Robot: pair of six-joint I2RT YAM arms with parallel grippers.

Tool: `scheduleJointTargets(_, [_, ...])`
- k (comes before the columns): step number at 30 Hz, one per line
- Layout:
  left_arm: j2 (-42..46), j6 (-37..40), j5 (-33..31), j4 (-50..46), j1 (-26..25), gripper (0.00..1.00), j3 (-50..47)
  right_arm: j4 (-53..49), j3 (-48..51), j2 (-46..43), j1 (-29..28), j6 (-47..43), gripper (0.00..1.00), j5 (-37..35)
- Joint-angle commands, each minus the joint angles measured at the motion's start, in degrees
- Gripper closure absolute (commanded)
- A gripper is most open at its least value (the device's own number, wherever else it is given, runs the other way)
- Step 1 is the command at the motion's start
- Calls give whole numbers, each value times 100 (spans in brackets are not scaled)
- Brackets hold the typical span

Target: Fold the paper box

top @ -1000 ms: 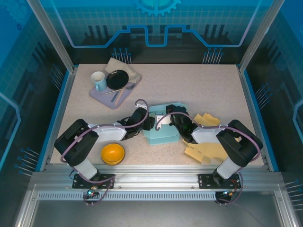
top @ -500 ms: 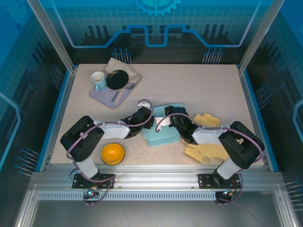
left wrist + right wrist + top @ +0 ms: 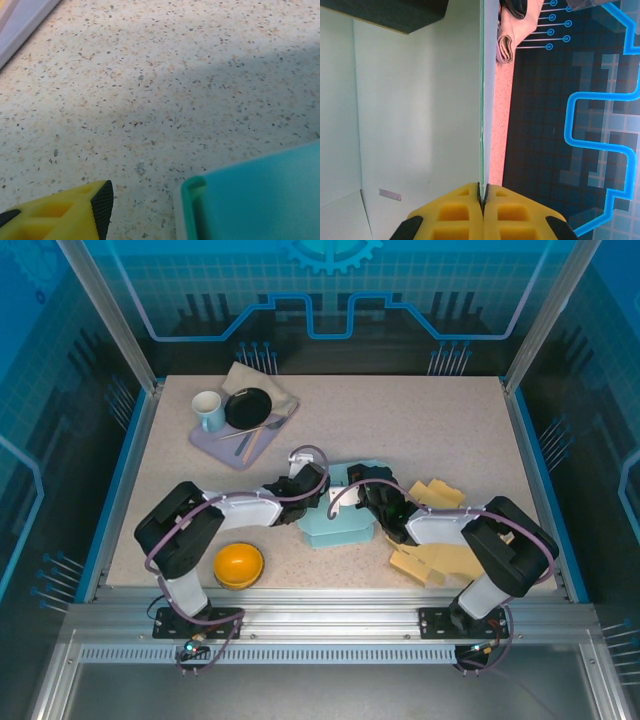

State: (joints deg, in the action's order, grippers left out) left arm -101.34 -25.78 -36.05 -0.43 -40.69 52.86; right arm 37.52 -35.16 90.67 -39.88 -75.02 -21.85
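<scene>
Top external: we find the paper box (image 3: pixel 340 525), teal and partly raised, at mid-table just ahead of both arms, with the left gripper (image 3: pixel 318 496) at its left side and the right gripper (image 3: pixel 368 498) at its back right. Flat yellow card blanks (image 3: pixel 440 545) lie just to its right.
Right wrist: the jaws are pressed together on the thin top edge of an upright box wall, with the yellow fingertips (image 3: pixel 452 212) one on each face.
Left wrist: one finger (image 3: pixel 102 205) stands off the box's teal corner with bare table (image 3: pixel 150 100) between them. The other finger is hidden. We read these jaws as spread and holding nothing.
Weight: we judge it very light, so it should slide on the smooth top when pushed from one side.
Stiffness: thin card, firm along its creases and floppy across a free panel. A hard squeeze mid-panel would likely dent it.
Where to hold: we would pinch a wall by its edge, close to a fold line, and steady the opposite side with the other arm.
Risk: the pinched wall could buckle, or the whole box could skate away.
</scene>
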Motion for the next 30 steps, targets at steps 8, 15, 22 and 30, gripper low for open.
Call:
scheduleJointTargets(8, [-213,-806,-1086,-1192,289,47,-126,-711,17,-122,98,128,100,21])
scheduleJointTargets(15, [-164,-1006,-1079,-1383,482,51,-305,-710,-5,-170,137,119,100,-27])
scheduleJointTargets(22, [-181,-1084,-1077,-1489,573,71,-332,-743,-17,-221,178,145,100,-65])
scheduleJointTargets(30, [-238,-1192,-1056,-1601,582,67,-271,-786,-32,-296,215,168,100,-74])
